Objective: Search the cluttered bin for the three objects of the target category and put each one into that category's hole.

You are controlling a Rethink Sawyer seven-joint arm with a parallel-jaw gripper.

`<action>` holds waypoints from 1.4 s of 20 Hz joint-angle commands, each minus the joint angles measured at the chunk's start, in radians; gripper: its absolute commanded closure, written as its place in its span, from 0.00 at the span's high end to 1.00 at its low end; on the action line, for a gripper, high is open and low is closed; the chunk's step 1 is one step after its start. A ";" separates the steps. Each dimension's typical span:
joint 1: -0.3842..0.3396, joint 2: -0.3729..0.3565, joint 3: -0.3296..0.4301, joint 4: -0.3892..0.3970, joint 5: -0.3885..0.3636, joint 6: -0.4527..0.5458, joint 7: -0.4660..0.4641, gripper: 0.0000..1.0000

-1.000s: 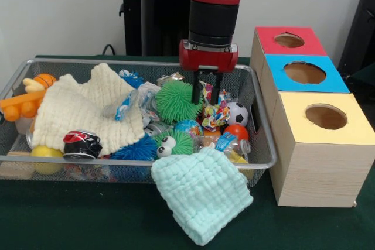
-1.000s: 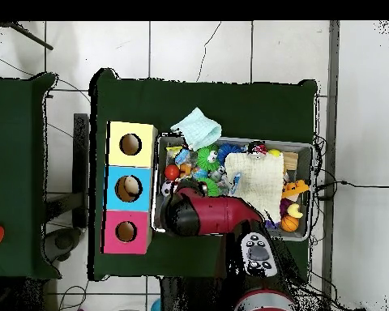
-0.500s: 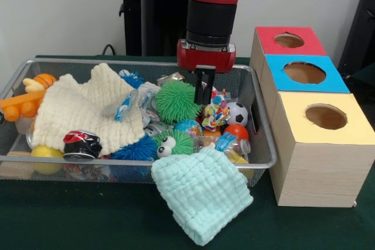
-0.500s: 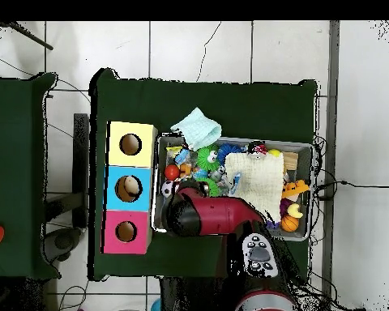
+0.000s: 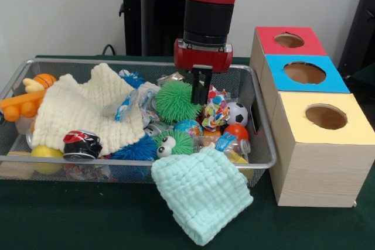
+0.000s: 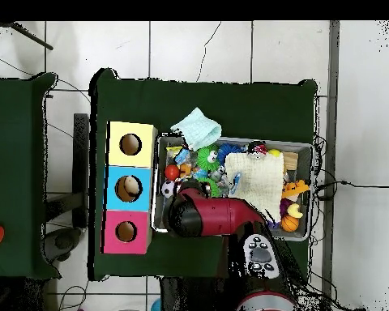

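The wire mesh bin [image 5: 140,162] holds many toys, and it also shows in the overhead view [image 6: 305,147]. My gripper [image 5: 201,101] hangs over the bin's back right part, with its fingers close together. Its tips are between a green spiky ball [image 5: 174,100] and a colourful crumpled wrapper. I cannot tell whether they pinch the wrapper's edge. The red box [image 5: 287,40], blue box [image 5: 304,73] and yellow box [image 5: 325,118], each with a round hole, stand right of the bin. In the overhead view my arm [image 6: 214,215] hides the gripper.
A cream cloth [image 5: 82,109] covers the bin's left half. A mint cloth [image 5: 202,194] hangs over the front rim. A small football [image 5: 237,112], an orange ball [image 5: 237,131], a green spiky toy with eyes [image 5: 173,141], a blue spiky ball [image 5: 135,150] and a crushed can [image 5: 81,143] lie around.
The fingers were open around the wrapper and have closed. The gripper has shifted slightly left; the wrapper stays in the bin.
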 commanded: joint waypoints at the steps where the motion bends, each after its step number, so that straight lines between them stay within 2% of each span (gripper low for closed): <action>1: -0.011 0.044 0.030 -0.022 -0.026 -0.059 0.116 0.00; 2: -0.008 0.044 0.024 -0.022 -0.023 -0.060 0.120 1.00; 9: 0.021 0.051 -0.002 -0.031 -0.007 -0.045 0.131 1.00; 16: 0.020 0.048 0.003 -0.022 -0.001 -0.051 0.137 1.00; 20: 0.048 0.056 -0.026 -0.022 0.001 -0.061 0.150 1.00; 28: 0.042 0.050 -0.013 -0.010 0.009 -0.065 0.152 1.00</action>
